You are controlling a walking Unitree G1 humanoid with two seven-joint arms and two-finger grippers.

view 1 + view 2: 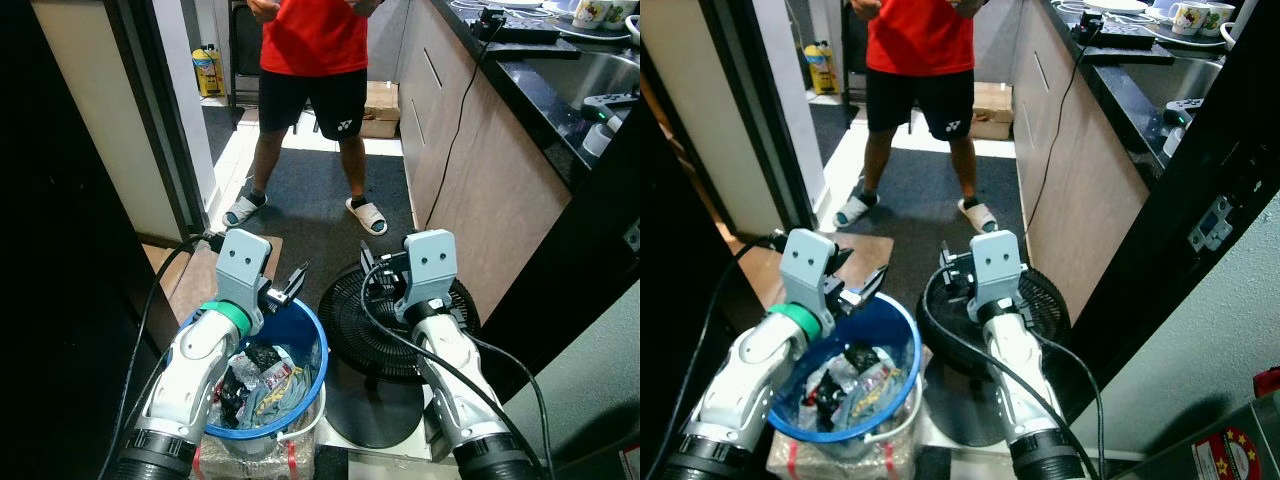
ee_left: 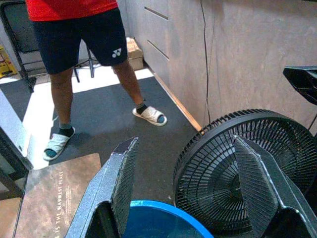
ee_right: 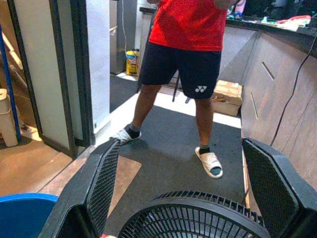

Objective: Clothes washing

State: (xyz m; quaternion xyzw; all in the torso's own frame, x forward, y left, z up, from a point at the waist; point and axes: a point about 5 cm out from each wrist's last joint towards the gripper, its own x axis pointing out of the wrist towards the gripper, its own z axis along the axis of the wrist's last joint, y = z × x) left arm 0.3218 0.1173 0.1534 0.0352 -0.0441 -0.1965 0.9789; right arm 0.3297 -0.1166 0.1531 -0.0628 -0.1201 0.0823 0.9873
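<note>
Both grippers empty, jaws wide apart: left gripper over blue bucket rim, right gripper above fan. Clothes sit in bucket; I judge washing not begun.

On the person's dark shorts I can read a white Yonex "YY" logo on the leg hem, also plain from my right wrist. The brown floor mat beside my blue bucket carries a line of capitals, roughly "IS THE WARMEST PLACE". Nothing else is legible to me.
</note>
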